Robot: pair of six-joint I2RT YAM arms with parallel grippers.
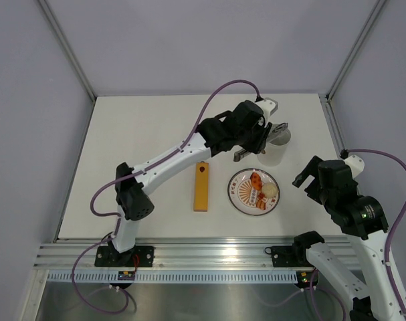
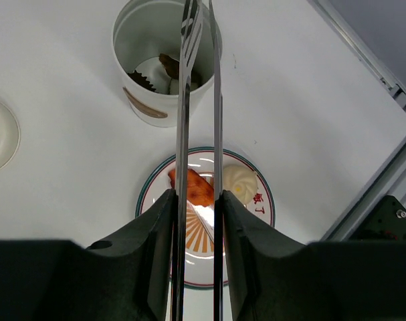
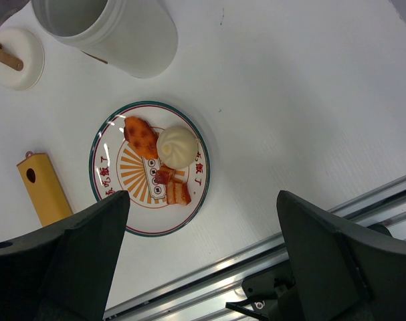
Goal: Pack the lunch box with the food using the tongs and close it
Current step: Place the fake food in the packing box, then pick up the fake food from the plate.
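Two claws: left gripper [image 2: 196, 200] clenched on tongs [image 2: 182, 114], tips over lunch box [image 2: 149, 110] holding brown food [image 2: 168, 65]; right gripper [image 3: 203, 197] released, to the right of plate [image 3: 108, 175].

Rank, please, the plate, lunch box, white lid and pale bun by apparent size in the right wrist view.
1. plate
2. white lid
3. pale bun
The lunch box looks about plate-sized, but the frame cuts it off, so I leave it unranked.

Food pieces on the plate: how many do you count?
4: orange piece, pale bun beside it, small red bit below them, brown strip next to it. More may hide beneath.
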